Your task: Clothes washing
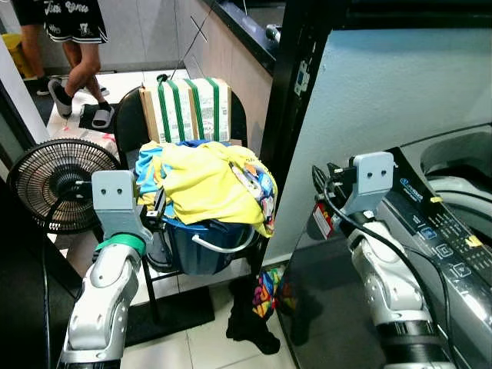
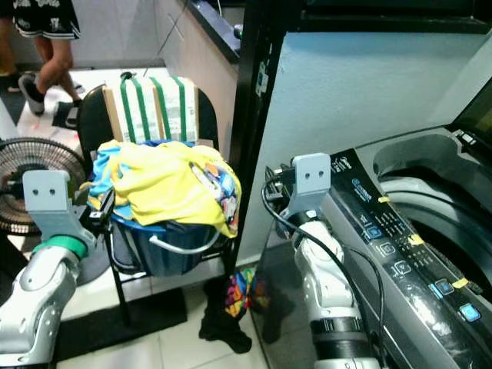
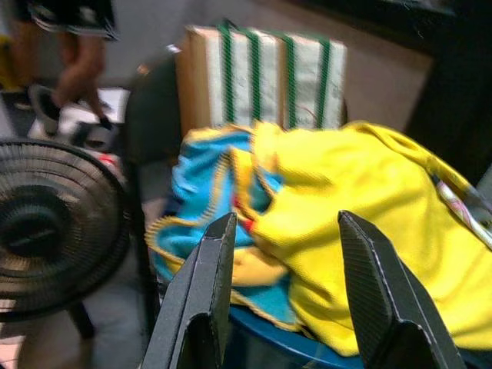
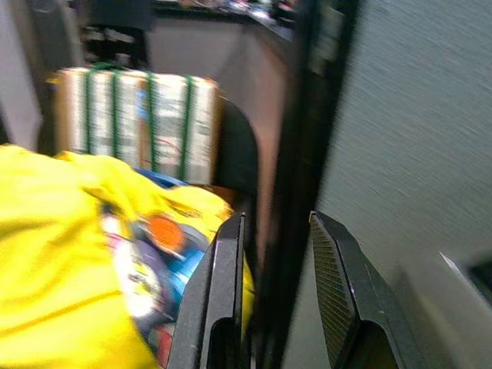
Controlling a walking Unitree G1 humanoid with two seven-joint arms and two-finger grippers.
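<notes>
The clothes (image 1: 204, 184) lie heaped in a bucket (image 1: 204, 246) on a chair, just ahead of the left gripper (image 3: 288, 292), fingers wide and empty. The right gripper (image 4: 277, 292), narrower, empty, points past them.

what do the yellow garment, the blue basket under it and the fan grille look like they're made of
Yellow garment: soft matte knit fabric, judging by its folds and drape. Blue basket: probably smooth moulded plastic, with a faint sheen. Fan grille: thin dark wire spokes, likely painted metal.

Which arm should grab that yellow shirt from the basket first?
Probably left: the left gripper is open, aimed right at the yellow shirt on the basket. The right gripper faces the black frame.
</notes>
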